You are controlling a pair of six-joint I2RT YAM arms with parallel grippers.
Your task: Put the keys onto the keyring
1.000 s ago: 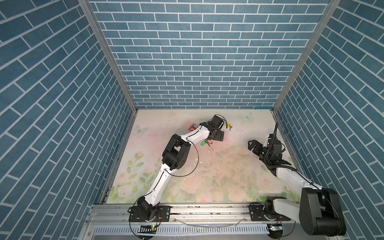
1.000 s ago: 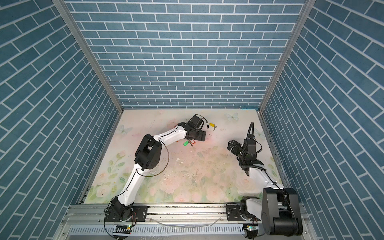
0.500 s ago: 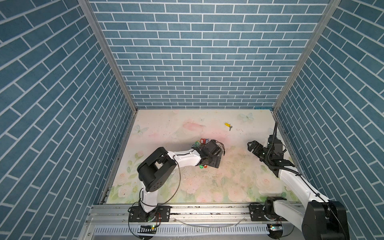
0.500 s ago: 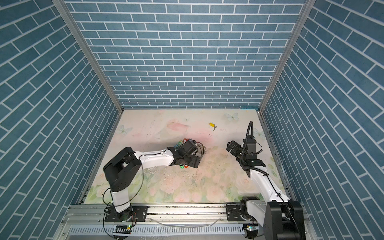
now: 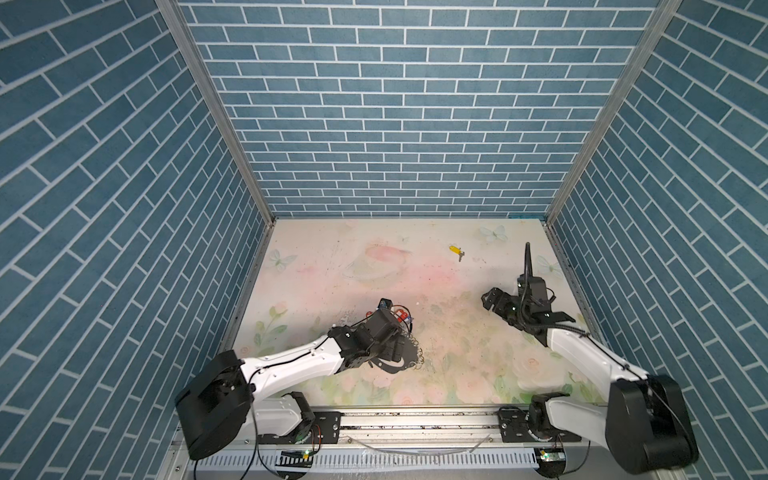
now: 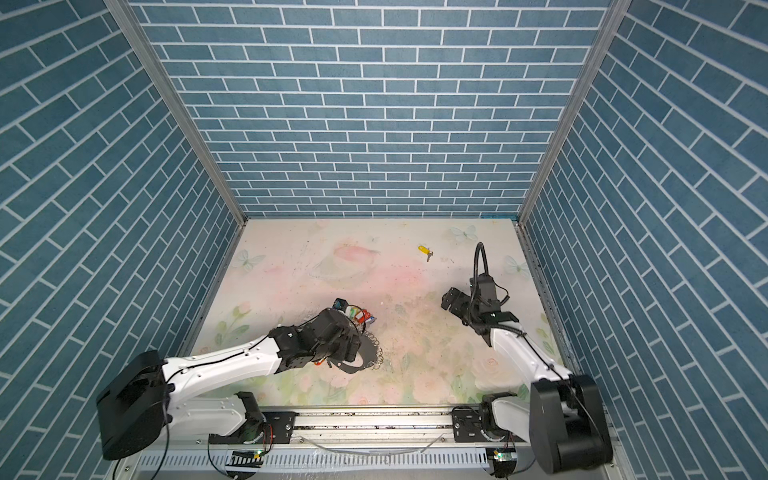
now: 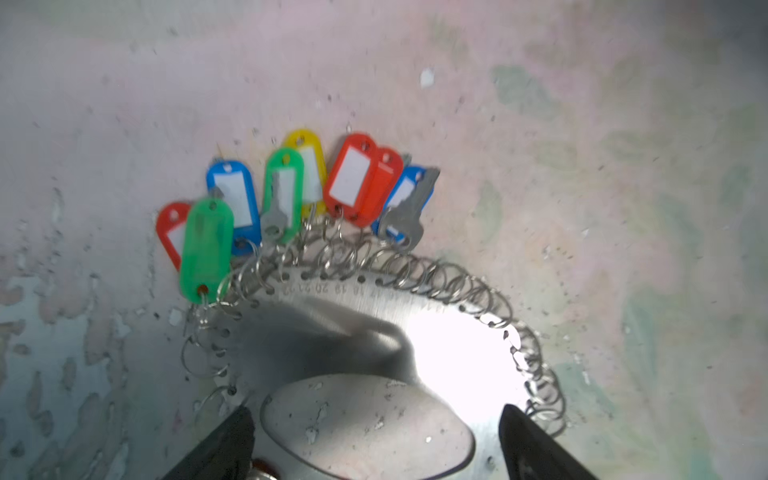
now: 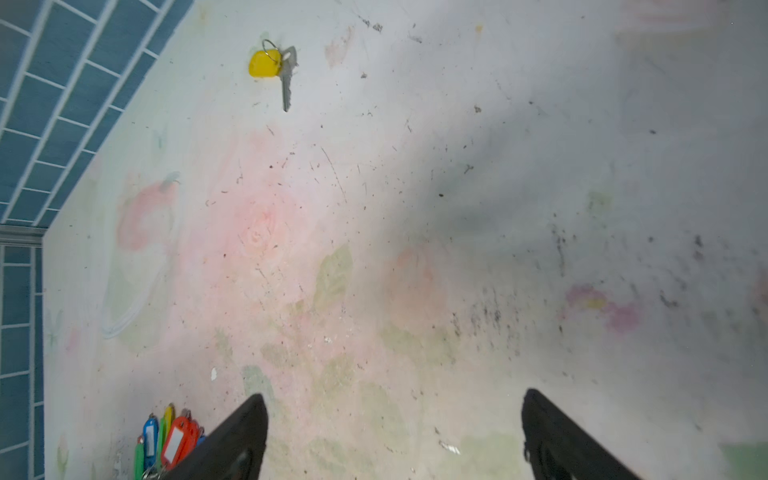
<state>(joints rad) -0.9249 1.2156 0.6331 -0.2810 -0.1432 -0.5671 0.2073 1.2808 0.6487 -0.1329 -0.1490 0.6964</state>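
Observation:
The keys, a yellow tag (image 8: 264, 63) joined to a small metal key, lie alone far back on the mat (image 5: 457, 250) (image 6: 424, 250). The keyring (image 7: 365, 320), a grey plate rimmed with wire rings, lies at the near middle (image 5: 411, 357) (image 6: 368, 353). My left gripper (image 7: 376, 415) (image 5: 397, 353) (image 6: 349, 349) is open right over it, one fingertip (image 7: 243, 419) on each side of the central hole. My right gripper (image 8: 392, 399) (image 5: 492, 301) (image 6: 451, 299) hovers open and empty over bare mat at the right, well short of the keys.
Several red, green, blue and yellow tagged keys (image 7: 291, 195) (image 5: 399, 313) (image 6: 357, 313) (image 8: 170, 440) fan out from the keyring's far rim. Blue brick walls close in three sides. A metal rail (image 5: 415, 419) runs along the front edge.
My left arm has pulled back from the far middle to the near middle, and the keyring slid with it. The yellow keys stayed put. The right arm barely shifted.

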